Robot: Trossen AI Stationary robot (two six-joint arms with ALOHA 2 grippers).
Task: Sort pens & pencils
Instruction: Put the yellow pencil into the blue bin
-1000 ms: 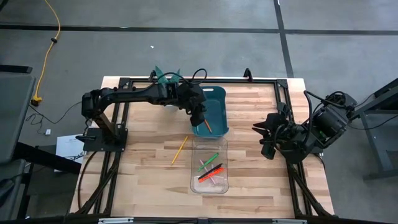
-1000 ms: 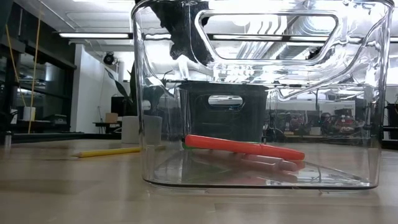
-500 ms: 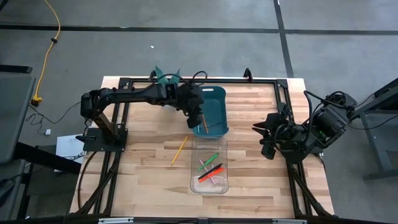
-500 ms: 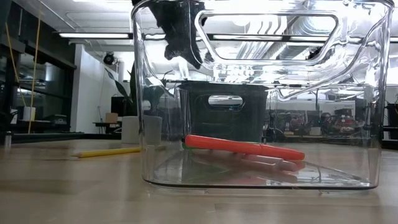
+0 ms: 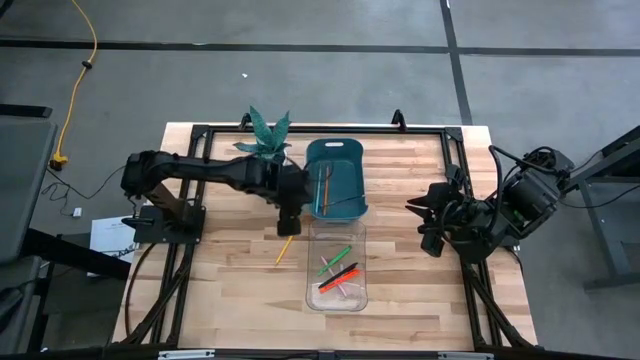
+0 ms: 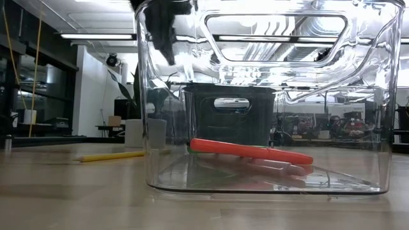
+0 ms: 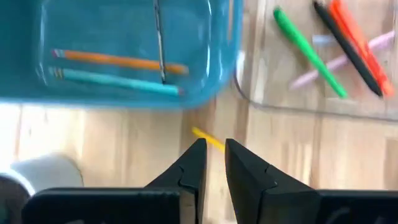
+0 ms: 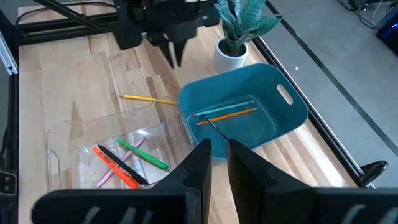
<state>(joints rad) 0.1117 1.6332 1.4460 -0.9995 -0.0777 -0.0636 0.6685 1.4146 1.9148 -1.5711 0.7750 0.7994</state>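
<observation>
My left gripper [image 5: 287, 222] [image 7: 213, 152] hangs shut over the bare table between the teal bin [image 5: 337, 205] and the yellow pencil [image 5: 288, 242] [image 7: 208, 139], touching neither. That pencil lies flat on the wood. Inside the teal bin lie an orange pencil [image 7: 118, 60], a teal-looking one [image 7: 112, 81] and a thin dark stick [image 7: 159, 43]. The clear bin [image 5: 312, 290] holds the green pen [image 7: 308, 53], the black pen [image 7: 348, 50], the red pen [image 6: 249, 151] and pale pink ones. My right gripper [image 5: 425, 225] [image 8: 217, 152] waits, shut, over the table's right side.
A potted plant [image 5: 265, 135] stands at the far edge, left of the teal bin. The clear bin sits right against the teal bin's near side. The black frame rails [image 5: 190, 185] run along the table's left, far and right sides. Bare wood lies left of the yellow pencil.
My left gripper has come out from above the teal bin and moved toward the table's left and near edge, ending over the yellow pencil's far end. The orange pencil it carried a second ago now lies in the teal bin, free of the fingers.
</observation>
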